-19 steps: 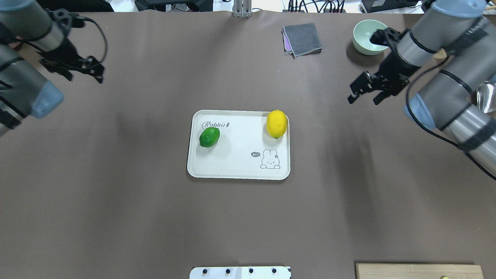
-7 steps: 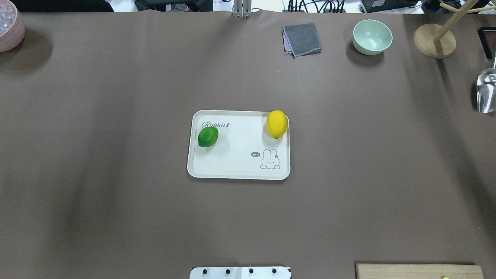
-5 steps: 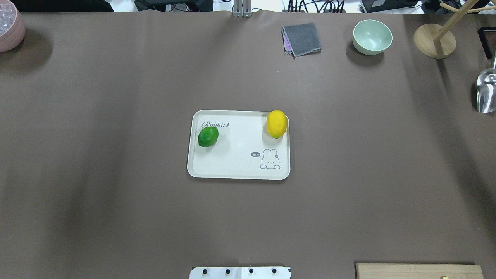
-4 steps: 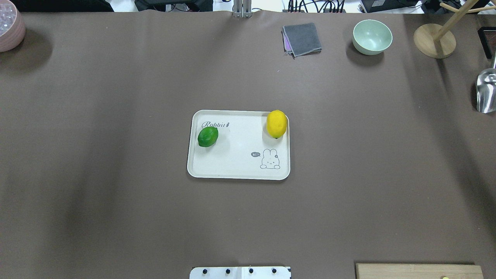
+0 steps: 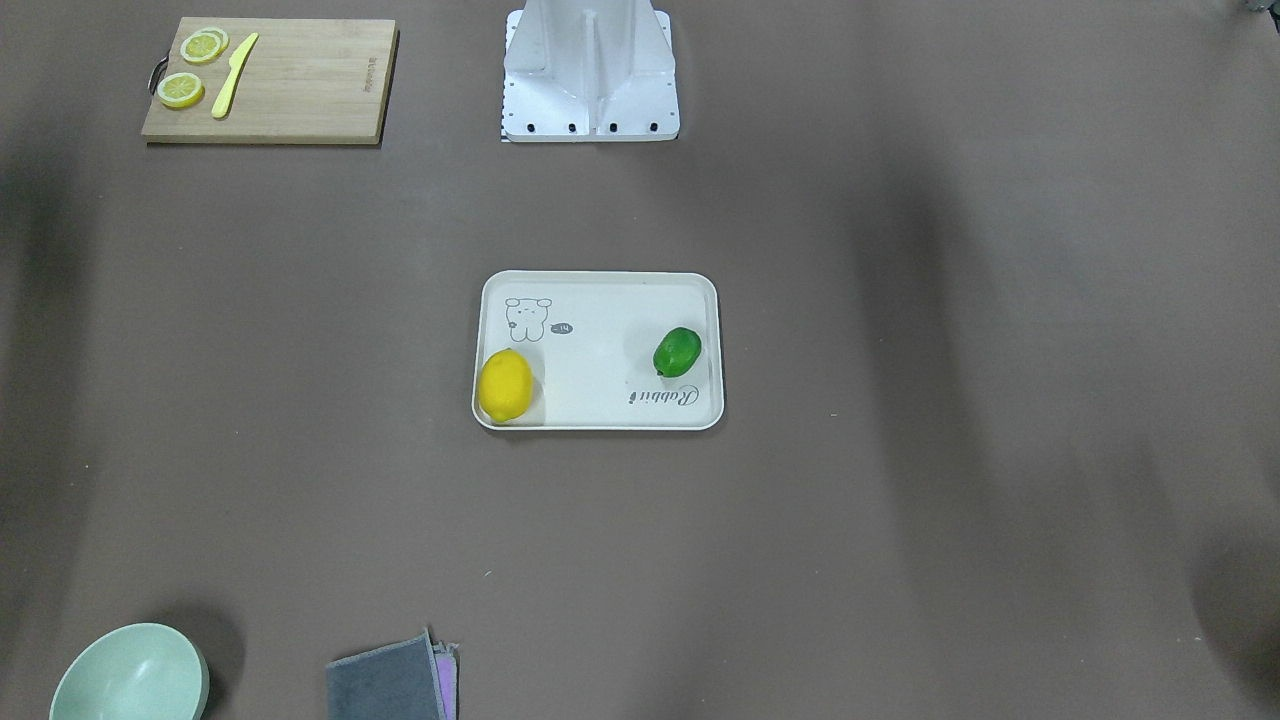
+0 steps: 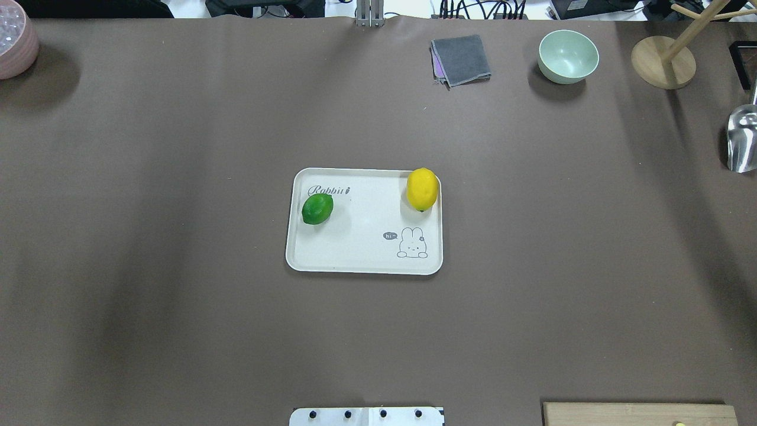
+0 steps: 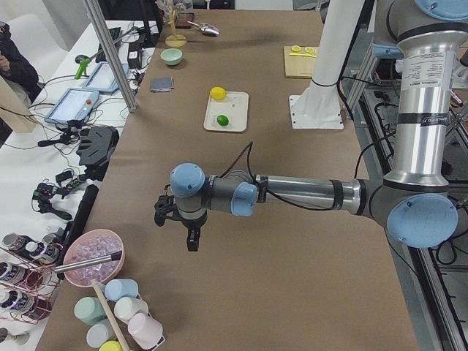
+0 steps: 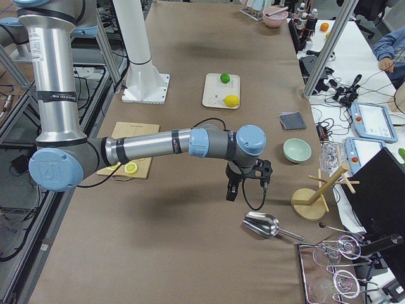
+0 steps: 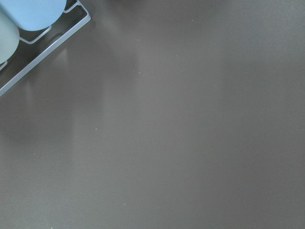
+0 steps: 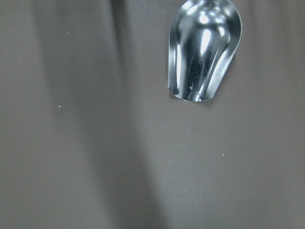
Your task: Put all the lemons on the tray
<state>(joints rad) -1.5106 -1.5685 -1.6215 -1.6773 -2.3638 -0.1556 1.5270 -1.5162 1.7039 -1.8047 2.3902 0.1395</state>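
The off-white tray (image 6: 361, 251) with the rabbit drawing lies at the table's middle, also in the front-facing view (image 5: 600, 300). The yellow lemon (image 6: 422, 189) rests in its far right corner and the green lemon (image 6: 317, 209) by the "Rabbit" lettering; both show in the front-facing view, yellow (image 5: 505, 385) and green (image 5: 677, 352). My left gripper (image 7: 179, 228) hangs over bare table at the left end, far from the tray. My right gripper (image 8: 243, 183) hangs at the right end near the scoop. Neither shows in the overhead view; both are open.
A cutting board (image 5: 300, 80) with lemon slices and a yellow knife lies near the robot's base. A grey cloth (image 6: 461, 59), a green bowl (image 6: 568, 56) and a wooden stand (image 6: 662, 62) stand at the far edge. A metal scoop (image 6: 742, 139) lies right, a pink bowl (image 6: 15, 38) far left.
Both arms, in the overhead view 2.6 s ago, have drawn out of it to the table's ends. The green lemon has shifted slightly left. Nothing has moved in the last second.
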